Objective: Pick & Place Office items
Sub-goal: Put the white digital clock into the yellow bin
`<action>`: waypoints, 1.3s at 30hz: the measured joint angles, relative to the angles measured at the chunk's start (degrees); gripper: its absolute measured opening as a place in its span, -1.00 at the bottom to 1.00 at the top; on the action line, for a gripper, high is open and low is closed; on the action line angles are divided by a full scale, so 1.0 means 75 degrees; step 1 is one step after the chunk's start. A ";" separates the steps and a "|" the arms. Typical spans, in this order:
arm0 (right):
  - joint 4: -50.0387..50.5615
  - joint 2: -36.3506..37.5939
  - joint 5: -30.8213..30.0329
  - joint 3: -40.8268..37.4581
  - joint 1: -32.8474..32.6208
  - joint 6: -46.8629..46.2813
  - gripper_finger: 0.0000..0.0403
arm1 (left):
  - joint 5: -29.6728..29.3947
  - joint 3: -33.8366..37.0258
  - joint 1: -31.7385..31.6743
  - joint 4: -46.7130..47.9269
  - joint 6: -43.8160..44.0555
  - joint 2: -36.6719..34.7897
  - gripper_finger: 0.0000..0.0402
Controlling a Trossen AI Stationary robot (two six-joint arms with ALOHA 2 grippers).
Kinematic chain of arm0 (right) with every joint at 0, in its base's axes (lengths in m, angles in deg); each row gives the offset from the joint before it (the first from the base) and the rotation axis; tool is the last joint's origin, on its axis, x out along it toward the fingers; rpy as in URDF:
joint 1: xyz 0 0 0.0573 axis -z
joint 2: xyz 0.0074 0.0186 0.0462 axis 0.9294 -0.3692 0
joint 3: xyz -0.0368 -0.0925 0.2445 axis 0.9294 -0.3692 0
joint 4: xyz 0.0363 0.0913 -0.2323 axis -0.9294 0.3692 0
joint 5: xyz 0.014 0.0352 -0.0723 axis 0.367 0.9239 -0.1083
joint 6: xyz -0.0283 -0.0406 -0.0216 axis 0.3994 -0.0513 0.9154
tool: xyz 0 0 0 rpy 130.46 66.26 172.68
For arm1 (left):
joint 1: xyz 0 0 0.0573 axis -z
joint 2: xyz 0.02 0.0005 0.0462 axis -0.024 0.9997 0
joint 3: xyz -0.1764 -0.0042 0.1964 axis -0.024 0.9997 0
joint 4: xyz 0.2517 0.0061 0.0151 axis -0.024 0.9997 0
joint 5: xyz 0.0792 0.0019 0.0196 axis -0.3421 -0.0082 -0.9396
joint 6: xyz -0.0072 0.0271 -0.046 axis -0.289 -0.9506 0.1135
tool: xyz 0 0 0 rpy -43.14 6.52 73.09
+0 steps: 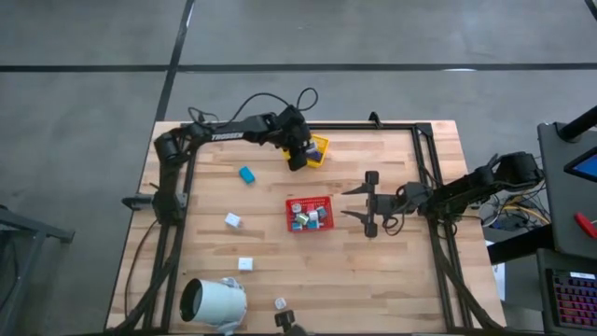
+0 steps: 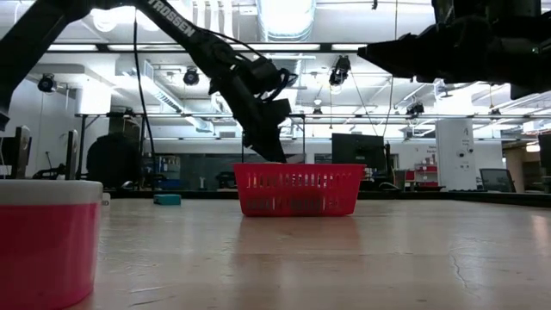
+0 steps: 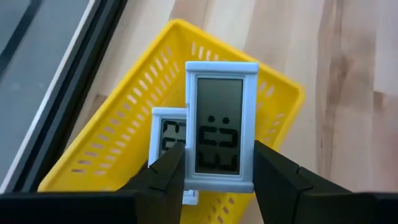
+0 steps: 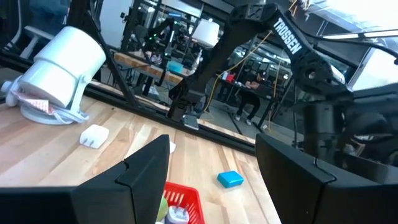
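Office item, white digital clock (image 3: 222, 124), clamped by left end effector (image 3: 217, 171) over yellow tray (image 3: 112, 134), wrist-only detail, right end effector (image 1: 360, 203) released.

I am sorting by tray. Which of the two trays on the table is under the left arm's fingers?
The yellow tray at the table's far edge. The left gripper holds a small white clock over it, while the red tray sits mid-table.

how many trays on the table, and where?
2. A yellow tray sits at the table's far edge, under the left gripper. A red tray holding small items sits mid-table, just ahead of the right gripper.
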 joint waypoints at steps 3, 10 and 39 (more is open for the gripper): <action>0.0030 0.0026 0.0000 0.0002 0.0000 -0.0013 0.16 | -0.0017 -0.0309 -0.0030 0.0463 -0.0109 0.0129 -0.27; 0.0034 0.0052 -0.0001 0.0003 0.0000 -0.0051 0.16 | -0.0142 -0.0466 -0.0183 0.0843 -0.0282 0.0173 -0.27; 0.0035 0.0310 -0.0003 0.0003 0.0000 -0.0074 0.16 | 0.0003 0.0175 -0.0647 0.0755 -0.0328 0.0150 -0.27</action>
